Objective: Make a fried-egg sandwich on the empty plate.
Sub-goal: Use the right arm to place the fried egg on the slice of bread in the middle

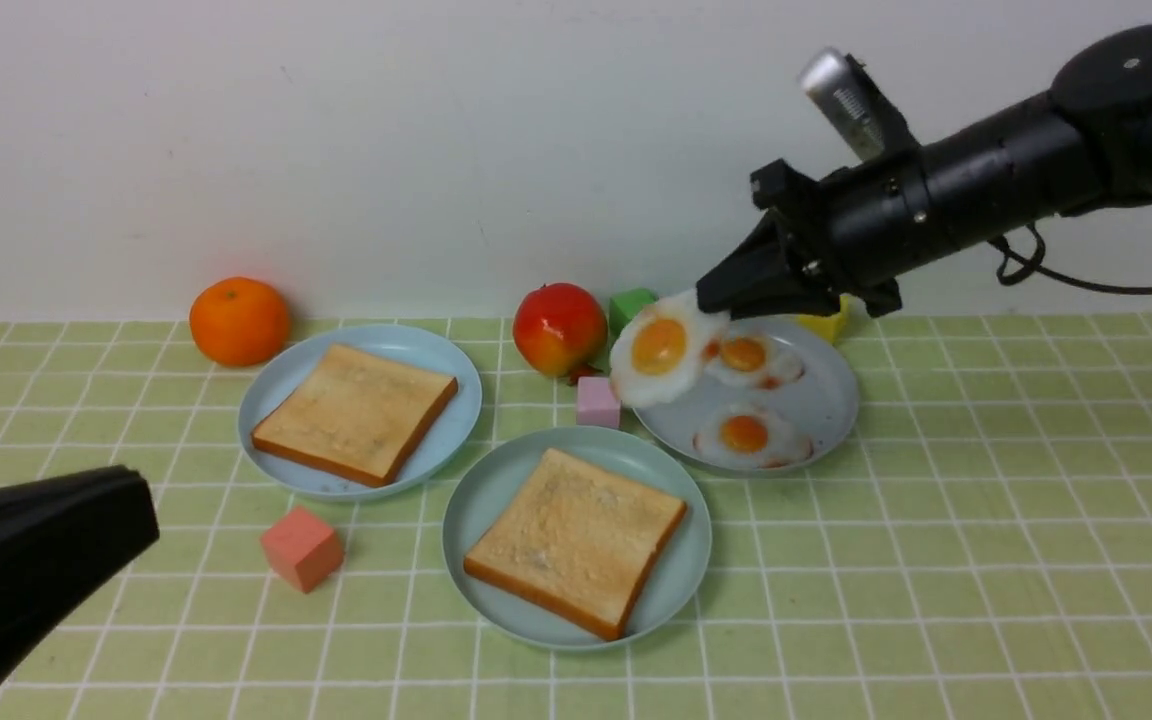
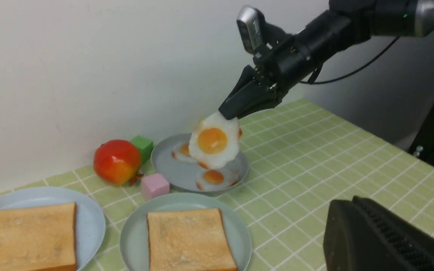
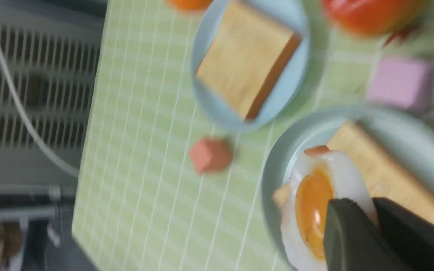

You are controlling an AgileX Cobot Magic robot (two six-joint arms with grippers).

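My right gripper (image 1: pixel 711 300) is shut on the edge of a fried egg (image 1: pixel 658 348) and holds it in the air over the near-left rim of the grey plate (image 1: pixel 821 400). The egg hangs tilted, yolk facing me, and also shows in the right wrist view (image 3: pixel 311 203). Two more eggs (image 1: pixel 748 434) lie on the grey plate. The mint-teal plate (image 1: pixel 476 510) at front centre bears one toast slice (image 1: pixel 576 540). A second toast slice (image 1: pixel 356 412) lies on the sky-blue plate (image 1: pixel 451 385). My left gripper (image 1: pixel 141 505) is shut and empty, high at the front left.
An orange (image 1: pixel 239 320), a red fruit (image 1: pixel 559 328), a green cube (image 1: pixel 630 305) and a yellow block (image 1: pixel 826 322) stand along the back. A pink cube (image 1: pixel 598 402) sits between the plates. A salmon cube (image 1: pixel 302 547) lies left of the mint-teal plate.
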